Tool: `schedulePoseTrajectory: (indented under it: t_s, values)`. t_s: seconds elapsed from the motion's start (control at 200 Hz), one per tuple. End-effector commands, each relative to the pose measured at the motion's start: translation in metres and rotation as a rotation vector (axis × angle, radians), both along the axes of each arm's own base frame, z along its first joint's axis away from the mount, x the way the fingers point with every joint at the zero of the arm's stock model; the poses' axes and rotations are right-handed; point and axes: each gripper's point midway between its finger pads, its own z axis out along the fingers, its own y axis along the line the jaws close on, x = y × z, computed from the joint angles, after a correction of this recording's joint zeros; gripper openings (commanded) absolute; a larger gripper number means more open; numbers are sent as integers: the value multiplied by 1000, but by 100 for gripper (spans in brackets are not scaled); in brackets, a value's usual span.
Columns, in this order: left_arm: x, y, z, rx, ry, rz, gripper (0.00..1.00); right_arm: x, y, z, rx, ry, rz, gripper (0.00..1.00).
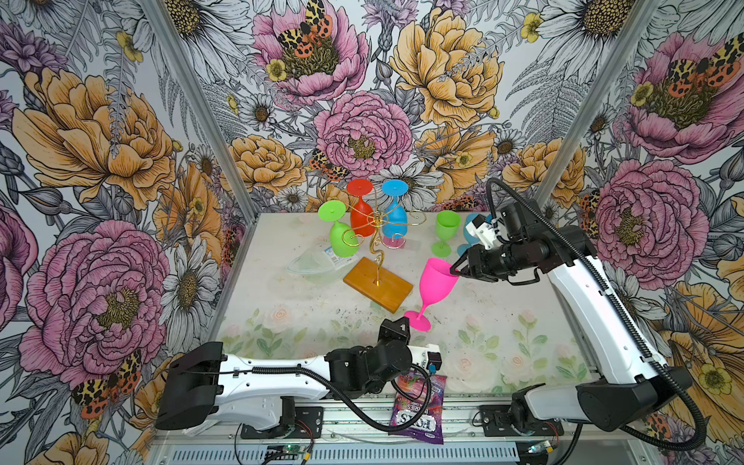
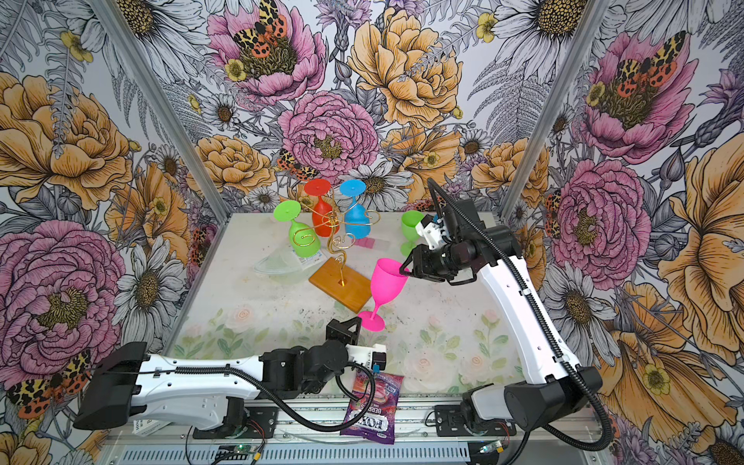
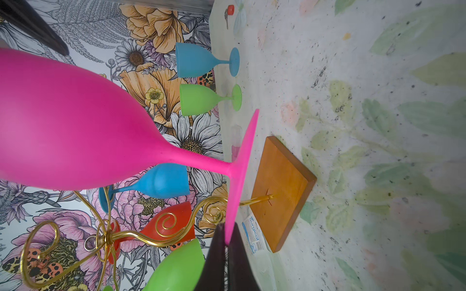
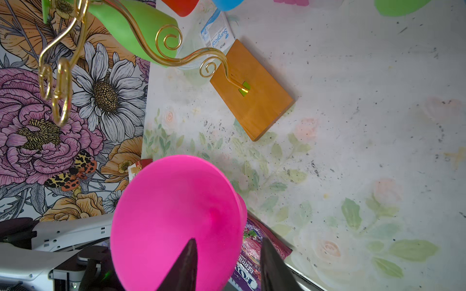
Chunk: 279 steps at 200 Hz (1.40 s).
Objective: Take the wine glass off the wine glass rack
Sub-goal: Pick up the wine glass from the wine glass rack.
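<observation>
The pink wine glass (image 1: 437, 282) (image 2: 386, 282) is off the rack and leans, bowl up, just right of the wooden base. My left gripper (image 1: 402, 322) (image 3: 227, 234) is shut on the edge of its foot (image 3: 242, 161). My right gripper (image 1: 457, 269) (image 4: 228, 239) is open astride the bowl's rim, one finger inside the bowl (image 4: 176, 214), the other outside with a gap. The wine glass rack (image 1: 376, 225) (image 2: 336, 225) stands on its orange-brown base (image 1: 378, 284) (image 4: 252, 90). A green (image 1: 342, 237), a red (image 1: 360, 209) and a blue glass (image 1: 394, 213) hang upside down from it.
An upright green glass (image 1: 445, 229) and a blue one (image 1: 469, 231) stand at the back right, close to my right wrist. A clear plastic packet (image 1: 312, 263) lies left of the base. A purple candy bag (image 1: 418, 406) lies at the front edge under my left wrist.
</observation>
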Motion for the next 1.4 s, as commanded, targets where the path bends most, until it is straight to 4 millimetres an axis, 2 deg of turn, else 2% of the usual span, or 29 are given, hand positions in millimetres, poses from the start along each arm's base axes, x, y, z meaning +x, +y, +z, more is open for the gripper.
schedulePoseTrajectory:
  t_s: [0.0,0.345,0.731,0.866,1.011,1.166,1.296,1.391]
  values:
    - [3,-1,5,-8,-46,13,0,-2,3,-9,-5,31,16,39]
    - [5,0,1,23,-74,21,0,-5,4,-18,-2,61,25,26]
    - [5,-1,2,-15,-55,30,0,-4,1,-20,-20,52,15,0]
    - [3,-4,3,-40,-42,27,0,-1,-2,-20,-29,42,6,0]
    - [3,-3,4,-56,-36,34,20,2,-5,-18,-38,25,-2,0]
    - [-1,-3,4,-86,-12,32,31,8,-13,-16,-56,1,-26,0]
    - [-4,-4,8,-144,28,36,43,17,-25,-11,-72,-39,-73,0]
    - [-6,-5,13,-206,71,40,57,29,-39,-7,-89,-80,-123,0]
